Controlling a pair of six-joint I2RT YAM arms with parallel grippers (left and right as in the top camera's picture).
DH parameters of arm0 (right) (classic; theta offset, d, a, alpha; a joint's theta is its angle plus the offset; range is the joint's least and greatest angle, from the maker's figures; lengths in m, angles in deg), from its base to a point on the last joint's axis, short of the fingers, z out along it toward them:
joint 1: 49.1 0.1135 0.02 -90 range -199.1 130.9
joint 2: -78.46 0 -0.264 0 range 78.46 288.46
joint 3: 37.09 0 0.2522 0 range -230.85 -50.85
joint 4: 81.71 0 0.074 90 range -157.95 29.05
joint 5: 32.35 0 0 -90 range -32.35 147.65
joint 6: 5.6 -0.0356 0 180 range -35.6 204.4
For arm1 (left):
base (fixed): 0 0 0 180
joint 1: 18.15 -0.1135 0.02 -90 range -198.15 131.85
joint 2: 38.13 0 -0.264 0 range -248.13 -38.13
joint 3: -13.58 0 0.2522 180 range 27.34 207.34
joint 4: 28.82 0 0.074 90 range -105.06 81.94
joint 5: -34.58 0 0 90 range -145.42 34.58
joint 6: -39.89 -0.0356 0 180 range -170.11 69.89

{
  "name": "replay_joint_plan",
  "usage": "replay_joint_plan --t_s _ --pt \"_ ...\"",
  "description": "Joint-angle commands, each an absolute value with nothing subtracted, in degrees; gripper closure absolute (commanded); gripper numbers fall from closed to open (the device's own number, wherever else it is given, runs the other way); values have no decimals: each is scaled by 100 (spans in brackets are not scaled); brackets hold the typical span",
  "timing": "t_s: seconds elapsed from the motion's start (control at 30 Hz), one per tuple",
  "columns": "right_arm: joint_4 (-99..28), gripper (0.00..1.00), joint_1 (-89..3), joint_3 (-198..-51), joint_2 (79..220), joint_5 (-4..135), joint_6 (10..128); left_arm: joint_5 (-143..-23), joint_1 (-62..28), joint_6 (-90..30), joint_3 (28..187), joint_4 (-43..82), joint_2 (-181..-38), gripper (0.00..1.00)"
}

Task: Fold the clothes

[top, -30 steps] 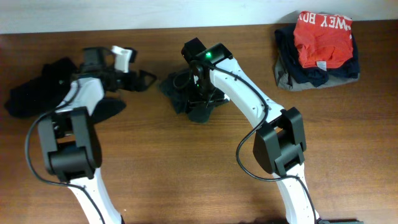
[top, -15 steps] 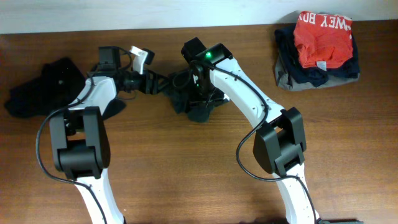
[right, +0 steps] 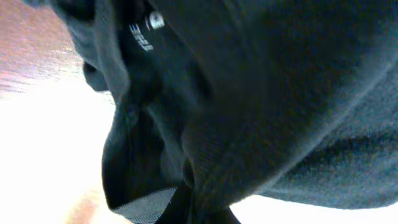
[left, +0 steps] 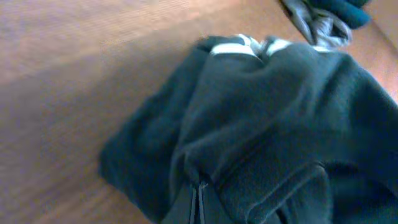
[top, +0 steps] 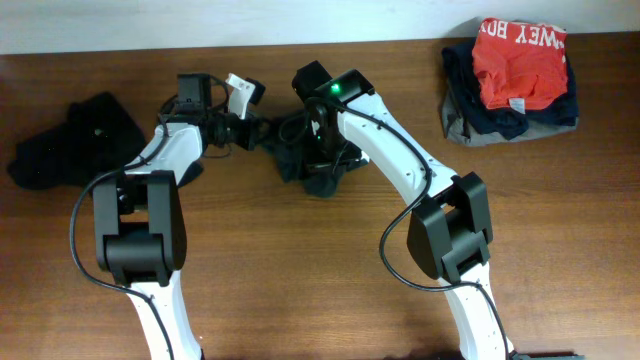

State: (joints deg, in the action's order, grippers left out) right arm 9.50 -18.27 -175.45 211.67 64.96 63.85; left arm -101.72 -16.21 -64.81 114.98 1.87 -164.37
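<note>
I judge the T-shirt (top: 290, 160) limp and light, best pinched along its hem; my right gripper (top: 318, 152) is clamped on its bunched middle, while at its edge the left gripper (top: 258, 131) has its fingers together.

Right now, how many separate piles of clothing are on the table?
3. A dark heap at far left, a dark shirt bunched at centre, and a folded stack at the back right, orange piece on top. More garments may be hidden inside each.
</note>
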Motion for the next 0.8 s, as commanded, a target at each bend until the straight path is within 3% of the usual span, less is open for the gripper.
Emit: replay_joint_plan --t_s 0.0,0.23,0.53,0.57,0.63,0.7,0.77 --pt "1073 96 -1835 -17523 21139 6445 6398 -9446 -1643 -6032 11589 -27 -16574 99" --pt "1372 96 -1770 -17523 21139 6445 6400 -8349 -1641 -5678 11589 -779 -16574 99" --pt "1372 96 -1637 -17523 21139 6445 6400 -8080 -1632 -5552 11589 -1824 -16574 98" --pt "1372 93 -1630 -17523 21139 6445 6400 -8083 -1632 -5552 11589 -1876 -16574 85" --pt "1365 75 -1615 -17523 21139 6445 6404 -8080 -1632 -5552 11589 -1913 -16574 39" --pt "1344 60 -1617 -17527 21134 6472 6470 -8085 -1645 -5547 11589 -1916 -16574 19" --pt "1346 52 -1617 -17593 21110 6607 6636 -8087 -1691 -5366 11613 -1911 -16561 7"
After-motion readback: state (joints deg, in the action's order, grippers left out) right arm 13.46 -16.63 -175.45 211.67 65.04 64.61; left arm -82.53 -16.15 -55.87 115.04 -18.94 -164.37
